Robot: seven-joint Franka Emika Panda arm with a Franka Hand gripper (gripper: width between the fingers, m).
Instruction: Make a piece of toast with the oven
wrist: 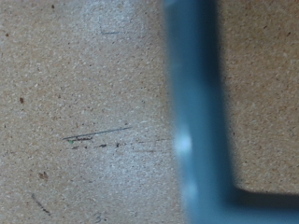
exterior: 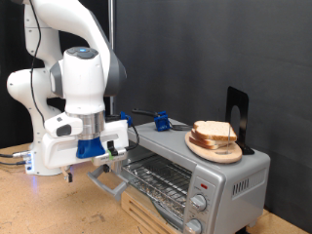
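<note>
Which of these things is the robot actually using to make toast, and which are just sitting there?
For the job:
oven, door open
bread on the plate
gripper, low by the door

Just lying about:
wooden plate
blue clip
black stand

White, rounded arm (exterior: 73, 73) with grey joints, blue wrist mount (exterior: 90, 147), black cables (exterior: 12, 156).

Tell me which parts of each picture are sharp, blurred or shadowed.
Exterior view: evenly lit and sharp; the boxy silver toaster oven with open door, the pale bread slices on the round wooden plate and the gripper read clearly against a black backdrop. Wrist view: the speckled tabletop is in focus; a blue-grey bar close to the lens is blurred, with shadow beneath it.
</note>
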